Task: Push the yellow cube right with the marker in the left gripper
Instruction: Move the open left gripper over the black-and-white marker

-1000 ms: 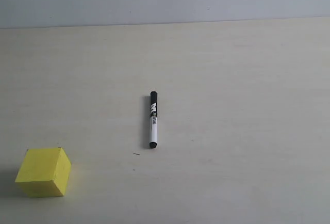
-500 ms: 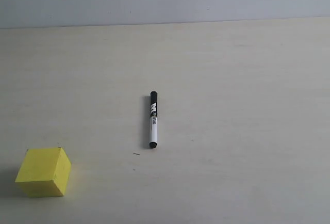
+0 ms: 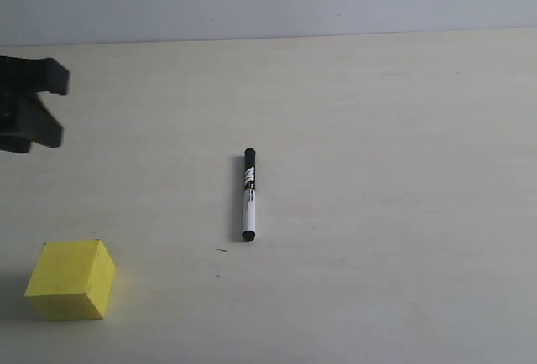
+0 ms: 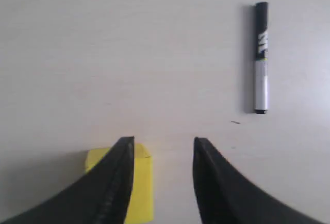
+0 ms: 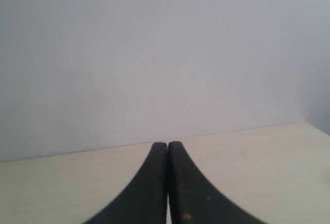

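Marker (image 3: 248, 195) lies free; right pincer (image 5: 167, 145) seen wrist-only.

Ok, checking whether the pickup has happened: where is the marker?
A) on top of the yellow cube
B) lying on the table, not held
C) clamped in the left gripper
B: the marker lies flat on the table, well apart from the open, empty left gripper.
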### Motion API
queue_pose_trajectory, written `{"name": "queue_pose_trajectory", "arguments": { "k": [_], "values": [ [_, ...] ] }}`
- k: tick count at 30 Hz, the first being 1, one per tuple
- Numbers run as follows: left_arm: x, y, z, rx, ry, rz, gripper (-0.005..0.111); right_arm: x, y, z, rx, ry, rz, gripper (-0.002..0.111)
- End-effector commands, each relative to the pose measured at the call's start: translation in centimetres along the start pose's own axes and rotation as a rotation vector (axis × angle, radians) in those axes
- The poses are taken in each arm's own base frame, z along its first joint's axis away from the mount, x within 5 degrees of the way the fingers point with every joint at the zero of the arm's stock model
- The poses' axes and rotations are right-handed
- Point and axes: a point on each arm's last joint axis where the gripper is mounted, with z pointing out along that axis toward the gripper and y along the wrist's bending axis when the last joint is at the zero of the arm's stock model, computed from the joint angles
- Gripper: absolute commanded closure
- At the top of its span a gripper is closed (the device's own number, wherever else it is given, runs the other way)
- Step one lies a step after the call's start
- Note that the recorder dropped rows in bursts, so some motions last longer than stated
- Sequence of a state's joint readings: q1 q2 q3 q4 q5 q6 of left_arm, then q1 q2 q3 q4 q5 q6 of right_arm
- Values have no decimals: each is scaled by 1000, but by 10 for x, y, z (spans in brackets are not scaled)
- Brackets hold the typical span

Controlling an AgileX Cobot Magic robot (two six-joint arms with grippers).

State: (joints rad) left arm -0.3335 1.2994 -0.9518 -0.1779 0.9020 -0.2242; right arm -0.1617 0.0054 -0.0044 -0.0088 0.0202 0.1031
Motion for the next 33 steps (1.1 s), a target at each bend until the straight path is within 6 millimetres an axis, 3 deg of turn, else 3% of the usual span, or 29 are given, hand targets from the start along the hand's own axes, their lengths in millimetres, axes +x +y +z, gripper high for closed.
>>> {"name": "queue_pose_trajectory", "arguments": {
  "k": [1, 6, 12, 16, 20, 25, 33],
  "values": [
    [-13, -35, 19, 94, -65, 85, 61, 1, 0, 0, 6, -3, 1, 108],
    [-17, -56, 36, 176, -121, 71, 61, 1, 0, 0, 6, -3, 1, 108],
    [-34, -68, 35, 340, -260, -149, 61, 1, 0, 0, 6, -3, 1, 108],
    [-39, -78, 29, 391, -356, -98, 66, 1, 0, 0, 6, -3, 1, 108],
    [-37, -94, 26, 427, -436, -56, 87, 1, 0, 0, 6, -3, 1, 108],
    [-38, -96, 25, 407, -485, 29, 107, 1, 0, 0, 6, -3, 1, 108],
    [-39, -104, 26, 395, -428, 200, 104, 1, 0, 0, 6, -3, 1, 108]
  ]
}}
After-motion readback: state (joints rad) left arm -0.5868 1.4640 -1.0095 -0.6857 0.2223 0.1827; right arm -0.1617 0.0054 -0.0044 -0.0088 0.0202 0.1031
